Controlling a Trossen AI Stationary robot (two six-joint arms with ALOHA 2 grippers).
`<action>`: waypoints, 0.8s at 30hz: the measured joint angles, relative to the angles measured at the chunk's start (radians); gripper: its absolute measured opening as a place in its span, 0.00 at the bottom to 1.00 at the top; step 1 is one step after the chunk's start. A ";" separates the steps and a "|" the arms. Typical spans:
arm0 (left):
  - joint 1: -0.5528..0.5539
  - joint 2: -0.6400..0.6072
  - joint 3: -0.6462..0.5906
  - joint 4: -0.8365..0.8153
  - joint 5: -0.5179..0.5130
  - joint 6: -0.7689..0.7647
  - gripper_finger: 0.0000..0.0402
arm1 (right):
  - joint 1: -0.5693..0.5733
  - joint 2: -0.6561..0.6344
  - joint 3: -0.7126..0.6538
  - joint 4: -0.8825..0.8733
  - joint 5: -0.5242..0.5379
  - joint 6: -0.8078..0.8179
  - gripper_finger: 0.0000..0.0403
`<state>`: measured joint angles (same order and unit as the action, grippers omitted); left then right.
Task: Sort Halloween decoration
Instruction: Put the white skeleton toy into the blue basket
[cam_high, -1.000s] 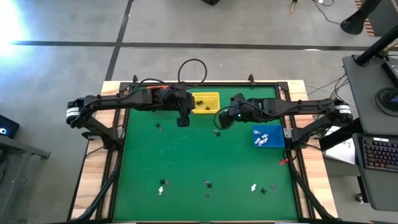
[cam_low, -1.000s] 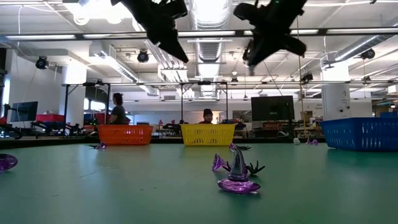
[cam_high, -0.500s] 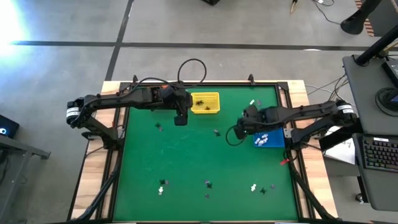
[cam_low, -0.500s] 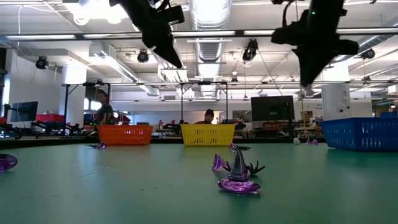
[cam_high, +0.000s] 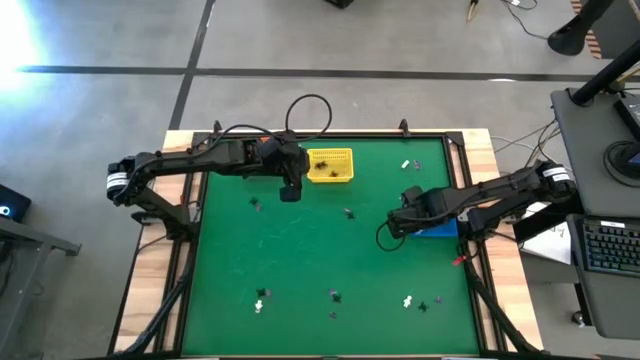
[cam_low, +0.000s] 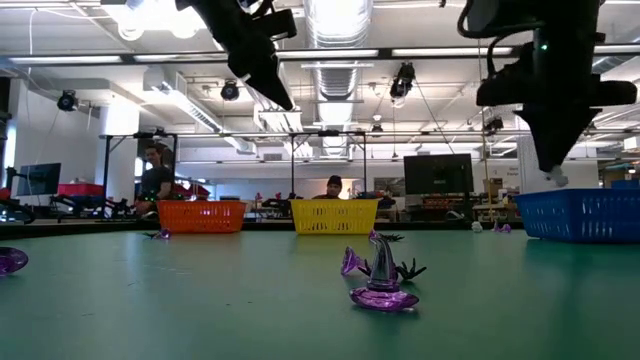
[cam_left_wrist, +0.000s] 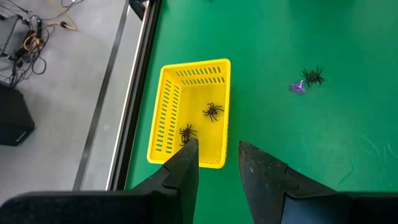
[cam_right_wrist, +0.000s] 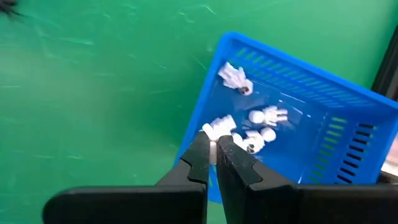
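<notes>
Trinkets (cam_low: 382, 275): tiny, light, rigid plastic, likely skittish, best pinched mid-body; right claw (cam_right_wrist: 216, 148) shut on a white trinket over blue basket (cam_right_wrist: 348, 118), left claw (cam_left_wrist: 217, 155) half-open, empty.

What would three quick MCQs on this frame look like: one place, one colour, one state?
1. Which basket is the right gripper at?
A orange
B yellow
C blue

2. What colour are the trinkets in the blue basket?
A white
B black
C purple

3. How are the left gripper's fingers?
A shut on a spider
B open, empty
C clamped on a basket rim

Key:
1 C: the right gripper points at the blue basket, at its near wall.
2 A: the trinkets inside are all white.
3 B: the left gripper shows bare green table between its fingers.
</notes>
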<state>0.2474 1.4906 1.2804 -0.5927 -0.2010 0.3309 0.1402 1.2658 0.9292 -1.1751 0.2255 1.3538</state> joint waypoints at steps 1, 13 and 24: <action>0.000 0.000 0.000 -0.003 0.000 0.000 0.24 | 0.000 -0.001 -0.005 -0.001 -0.004 0.004 0.02; 0.000 0.000 0.000 -0.011 -0.024 0.000 0.24 | 0.000 -0.003 -0.041 -0.045 -0.029 0.034 0.02; 0.000 0.000 0.000 -0.020 -0.123 0.000 0.25 | 0.000 -0.001 -0.051 -0.044 -0.069 0.049 0.07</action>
<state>0.2470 1.4906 1.2804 -0.6128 -0.3241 0.3313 0.1398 1.2648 0.8780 -1.2190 0.1567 1.4027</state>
